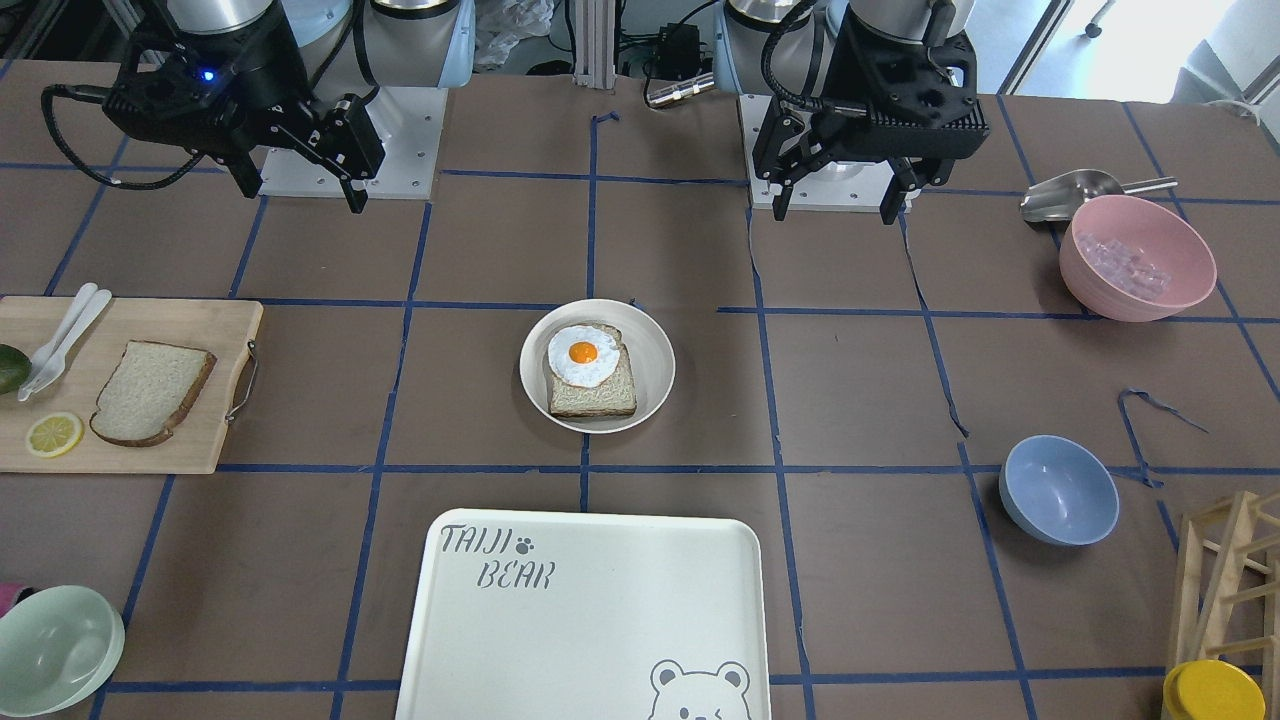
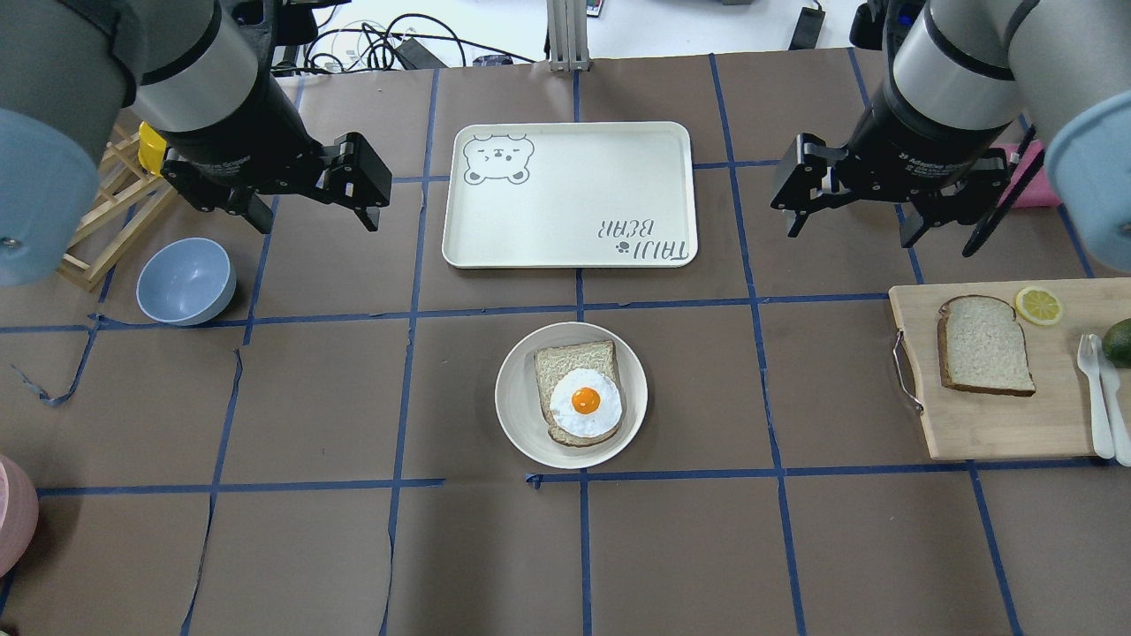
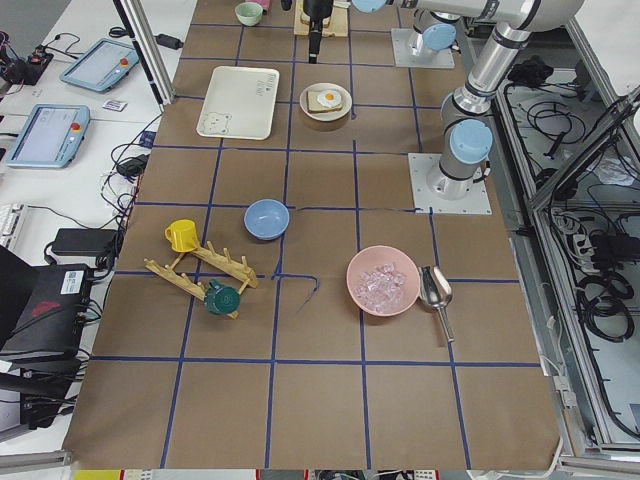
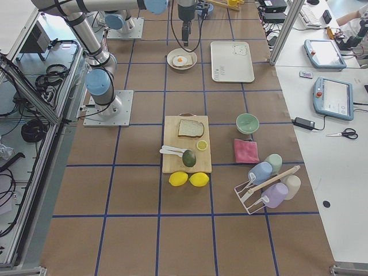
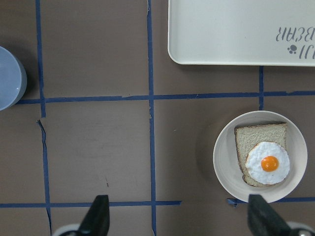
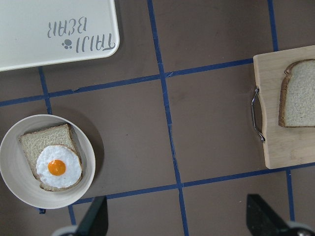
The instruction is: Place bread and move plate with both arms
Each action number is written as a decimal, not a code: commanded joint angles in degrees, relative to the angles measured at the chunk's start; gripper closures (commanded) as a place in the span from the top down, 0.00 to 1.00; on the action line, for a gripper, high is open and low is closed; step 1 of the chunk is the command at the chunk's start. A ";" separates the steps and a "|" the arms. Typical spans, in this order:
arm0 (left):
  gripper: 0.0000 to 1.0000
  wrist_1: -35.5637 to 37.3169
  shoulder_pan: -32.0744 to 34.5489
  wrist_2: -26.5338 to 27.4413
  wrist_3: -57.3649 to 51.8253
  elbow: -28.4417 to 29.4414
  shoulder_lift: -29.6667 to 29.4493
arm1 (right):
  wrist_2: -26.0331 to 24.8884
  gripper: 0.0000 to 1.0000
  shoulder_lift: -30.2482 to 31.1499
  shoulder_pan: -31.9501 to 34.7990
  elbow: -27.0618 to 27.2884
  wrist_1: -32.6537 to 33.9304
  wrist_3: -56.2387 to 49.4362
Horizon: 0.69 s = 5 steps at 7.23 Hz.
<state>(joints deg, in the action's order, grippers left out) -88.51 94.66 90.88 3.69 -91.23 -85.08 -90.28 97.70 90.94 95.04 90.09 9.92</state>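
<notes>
Brown taped counter (image 2: 309, 397) lay under both tools. The left tool (image 2: 318, 225), upper left overhead, and the right tool (image 2: 848, 237), upper right, gaped wide and held nothing. The bread (image 2: 983, 344) lay on the wooden board (image 2: 972, 433) at the right edge, and the plate (image 2: 517, 397) sat at centre.

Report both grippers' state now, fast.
Left gripper: open, holding nothing.
Right gripper: open, holding nothing.

One camera sits high behind the robot and looks down on the plate (image 2: 517, 393). One faces the robot from across the tabletop (image 1: 500, 250). Two look from far off at the tabletop's ends. Both wrist cameras look straight down from closer, and both show the plate.
</notes>
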 commanded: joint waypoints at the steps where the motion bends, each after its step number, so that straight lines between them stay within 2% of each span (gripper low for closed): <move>1: 1.00 0.00 0.00 0.00 0.00 0.00 0.00 | -0.15 1.00 -0.23 0.02 -0.03 -0.01 -0.08; 5: 1.00 0.00 0.00 0.00 0.00 0.00 0.00 | -0.33 1.00 -0.58 0.02 -0.12 -0.01 -0.08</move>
<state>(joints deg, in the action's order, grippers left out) -88.54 94.66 90.88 3.69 -91.23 -85.08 -90.49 97.20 90.97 94.93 90.09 9.84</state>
